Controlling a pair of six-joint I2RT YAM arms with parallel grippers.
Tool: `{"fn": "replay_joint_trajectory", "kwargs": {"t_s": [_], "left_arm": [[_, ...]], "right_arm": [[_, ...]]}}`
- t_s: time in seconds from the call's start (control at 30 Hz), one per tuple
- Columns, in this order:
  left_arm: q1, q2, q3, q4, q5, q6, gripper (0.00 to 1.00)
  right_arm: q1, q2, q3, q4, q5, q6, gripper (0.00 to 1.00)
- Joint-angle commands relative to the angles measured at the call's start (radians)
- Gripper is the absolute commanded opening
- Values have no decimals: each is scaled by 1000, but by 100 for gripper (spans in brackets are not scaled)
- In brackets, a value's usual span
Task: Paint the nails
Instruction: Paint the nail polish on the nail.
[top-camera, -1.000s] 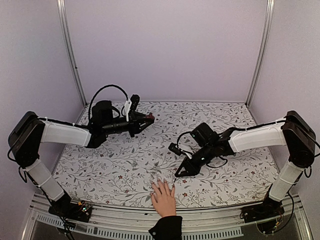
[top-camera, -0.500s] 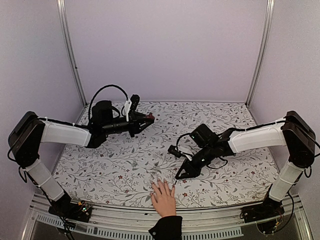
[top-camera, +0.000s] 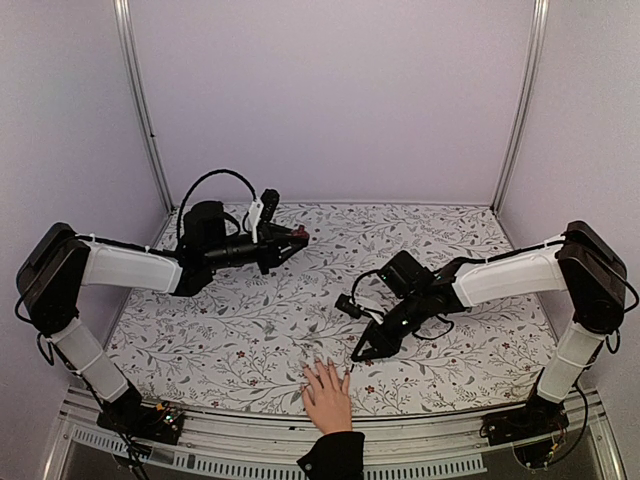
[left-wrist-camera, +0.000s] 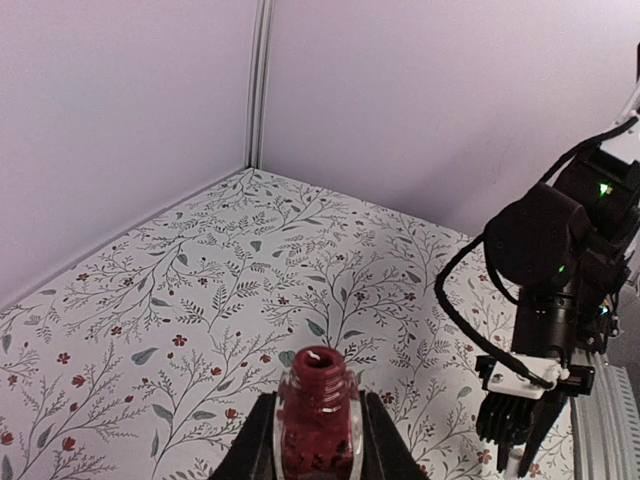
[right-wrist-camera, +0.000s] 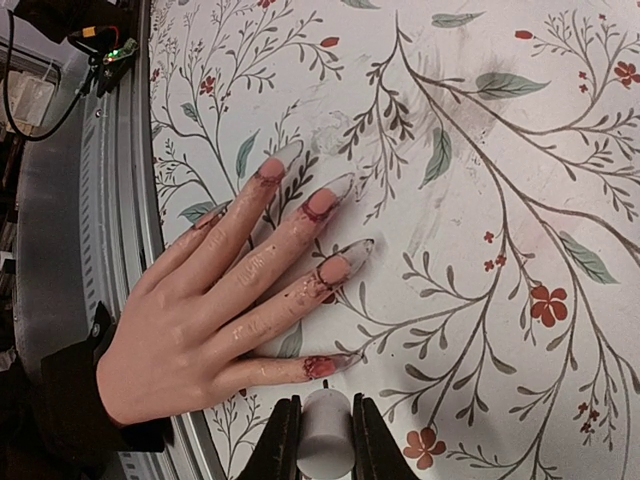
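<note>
A light-skinned hand (top-camera: 327, 395) with a black cuff lies flat at the table's front edge, fingers pointing away. In the right wrist view its long nails (right-wrist-camera: 345, 262) are clear-tipped with red smears at their bases. My right gripper (top-camera: 360, 352) is shut on a white cap (right-wrist-camera: 325, 438), whose tip sits just beside the smeared nail of the nearest finger (right-wrist-camera: 345, 362). My left gripper (top-camera: 285, 241) is shut on an open dark-red bottle (left-wrist-camera: 318, 425), held upright above the mat at the back left.
A floral mat (top-camera: 300, 310) covers the table. A metal rail (top-camera: 240, 435) runs along the front edge, also in the right wrist view (right-wrist-camera: 110, 200). The right arm and its cable (left-wrist-camera: 545, 300) show in the left wrist view. Walls close in three sides.
My right gripper has moved slightly down and left, closer to the hand's fingertips. The left arm and the hand have not moved.
</note>
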Motion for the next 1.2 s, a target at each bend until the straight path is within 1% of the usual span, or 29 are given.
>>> {"fn": "replay_joint_trajectory", "kwargs": {"t_s": [0.0,1.17], "left_arm": [[13,-12,-5,28,4,-2,0],[13,-11,-6,30,5,-4,0]], "right_arm": [[8,20,27,8,-12,-2,0],[8,43,38,22,-46,6,0]]}}
